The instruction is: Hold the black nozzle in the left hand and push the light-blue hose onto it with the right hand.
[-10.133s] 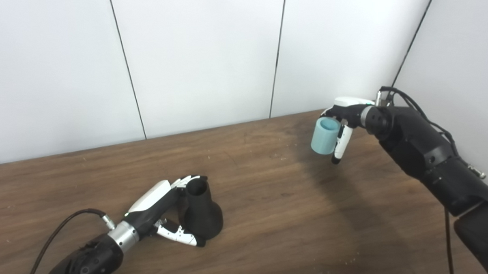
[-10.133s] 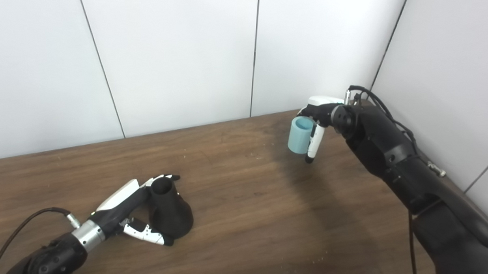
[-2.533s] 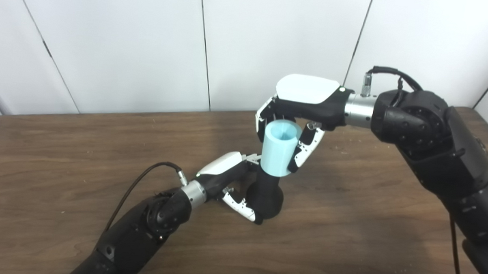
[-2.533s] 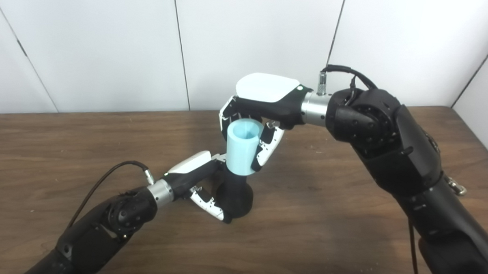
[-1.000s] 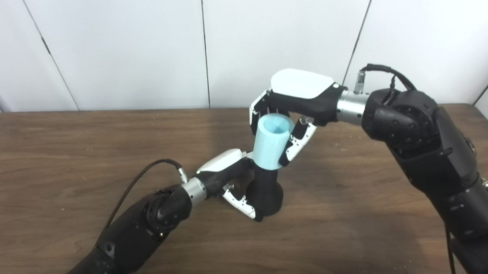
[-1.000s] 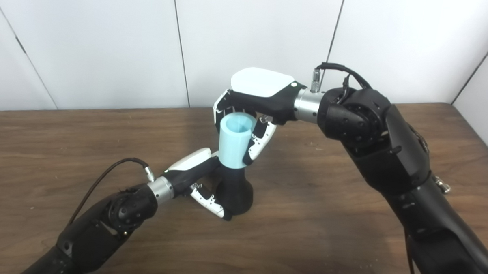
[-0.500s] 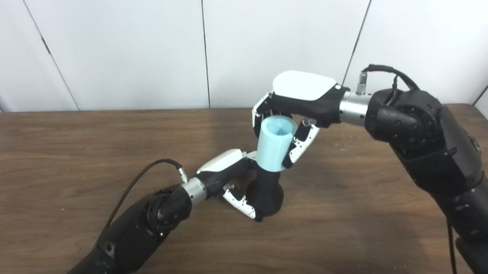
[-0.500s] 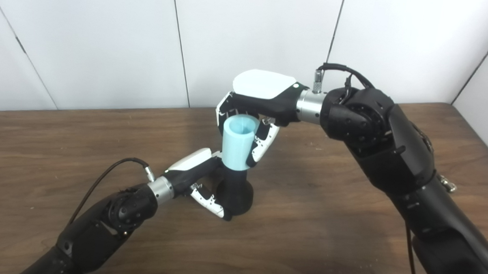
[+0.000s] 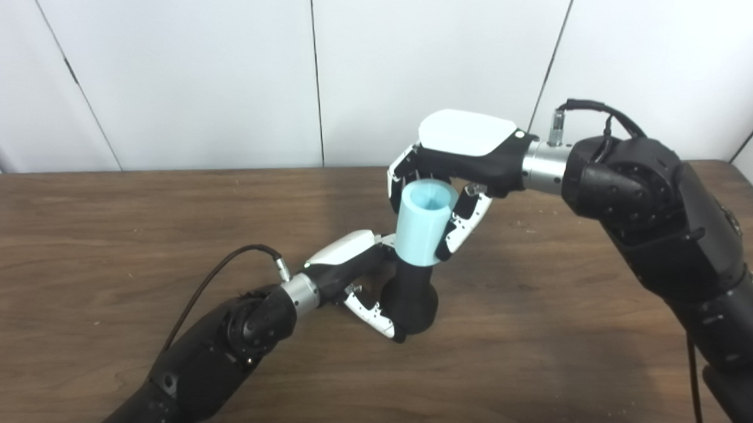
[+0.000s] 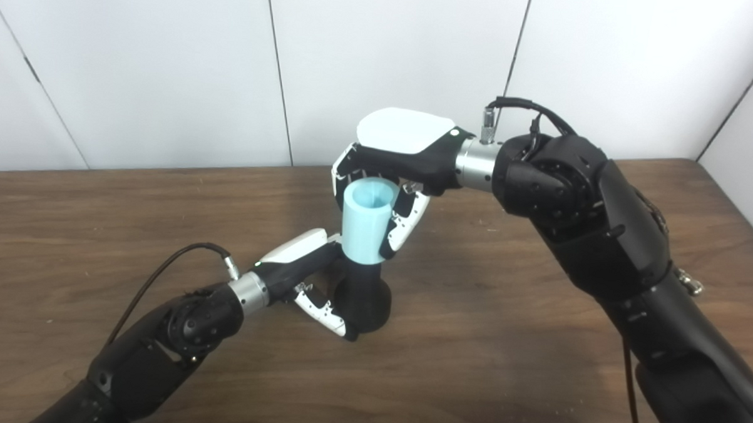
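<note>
The black nozzle (image 9: 411,298) stands upright on the brown table (image 9: 100,227), wide base down. My left hand (image 9: 355,279) is shut on its base and neck from the left. The light-blue hose (image 9: 421,230), a short open-topped tube, sits over the nozzle's top, which it hides. My right hand (image 9: 453,170) is shut on the hose from above and behind, fingers on both sides. The same scene shows in the right eye view: nozzle (image 10: 364,302), hose (image 10: 365,221), left hand (image 10: 306,265), right hand (image 10: 394,159).
White wall panels (image 9: 231,62) stand behind the table's far edge. A black cable (image 9: 224,275) runs from my left wrist over the table. My right forearm (image 9: 664,234) crosses the right part of the table.
Over the last second the right hand and hose shifted slightly right and down on the nozzle. The left hand and nozzle have stayed put. Ten seconds ago the hose was held far from the nozzle.
</note>
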### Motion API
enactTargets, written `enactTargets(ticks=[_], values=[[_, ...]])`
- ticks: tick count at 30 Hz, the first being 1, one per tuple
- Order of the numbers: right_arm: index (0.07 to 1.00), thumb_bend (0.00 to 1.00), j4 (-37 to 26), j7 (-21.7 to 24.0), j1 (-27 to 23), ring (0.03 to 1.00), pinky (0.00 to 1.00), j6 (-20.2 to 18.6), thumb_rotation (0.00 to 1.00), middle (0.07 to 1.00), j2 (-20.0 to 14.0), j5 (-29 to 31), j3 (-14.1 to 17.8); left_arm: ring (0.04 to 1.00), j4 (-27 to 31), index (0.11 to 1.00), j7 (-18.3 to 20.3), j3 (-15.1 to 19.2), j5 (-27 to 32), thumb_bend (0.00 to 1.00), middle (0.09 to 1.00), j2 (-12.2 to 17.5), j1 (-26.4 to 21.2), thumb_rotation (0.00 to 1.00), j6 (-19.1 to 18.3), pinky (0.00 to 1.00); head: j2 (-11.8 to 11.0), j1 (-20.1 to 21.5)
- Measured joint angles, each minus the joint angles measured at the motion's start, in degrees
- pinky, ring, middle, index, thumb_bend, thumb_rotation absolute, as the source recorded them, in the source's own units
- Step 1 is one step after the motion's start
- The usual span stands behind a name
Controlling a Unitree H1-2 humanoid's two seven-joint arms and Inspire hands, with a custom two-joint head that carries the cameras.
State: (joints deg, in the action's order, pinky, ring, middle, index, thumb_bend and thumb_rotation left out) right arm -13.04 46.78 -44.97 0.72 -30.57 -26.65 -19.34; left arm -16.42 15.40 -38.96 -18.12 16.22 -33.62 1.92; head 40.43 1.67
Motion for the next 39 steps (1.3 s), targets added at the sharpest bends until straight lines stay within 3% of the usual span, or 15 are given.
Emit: enactTargets(ticks=[22, 39], values=[[0.531, 0.50, -1.73, 1.50, -0.01, 0.429, 0.35, -0.20, 0.00, 0.480, 0.10, 0.25, -1.31, 1.000, 0.19, 0.480, 0.68, 0.05, 0.00, 0.52, 0.954, 0.03, -0.08, 0.06, 0.00, 1.00, 0.44, 0.09], [0.519, 0.50, -1.73, 0.16, 1.27, 0.415, 0.38, 2.24, 0.00, 0.471, -0.42, -0.16, -0.97, 1.000, 0.25, 0.480, 0.87, 0.07, 0.00, 0.52, 0.953, -0.02, -0.06, 0.06, 0.00, 1.00, 0.62, 0.00]])
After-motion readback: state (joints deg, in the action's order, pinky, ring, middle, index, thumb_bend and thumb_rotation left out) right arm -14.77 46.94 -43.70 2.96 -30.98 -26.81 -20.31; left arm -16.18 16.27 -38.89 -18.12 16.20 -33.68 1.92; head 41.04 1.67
